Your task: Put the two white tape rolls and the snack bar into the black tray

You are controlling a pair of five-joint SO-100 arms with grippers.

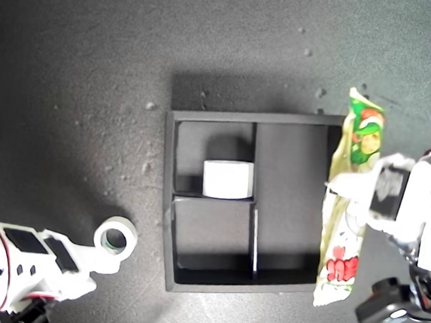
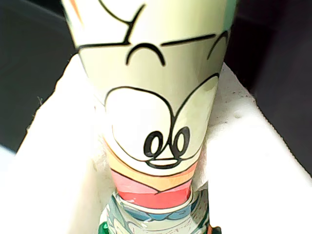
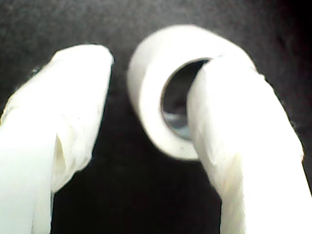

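snack bar [image 1: 345, 211]: pinched mid-length between first gripper [image 1: 364, 193] fingers, beside black tray [image 1: 168, 203] edge; light, crinkly, floppy
green-core roll [image 3: 165, 87]: between spread second gripper [image 3: 146, 126] fingers; light, stiff ring, grip across wall
white roll [image 1: 227, 179]: in tray

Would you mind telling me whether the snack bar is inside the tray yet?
Not yet: the snack bar lies along the black tray's outer edge, held in my first claw.
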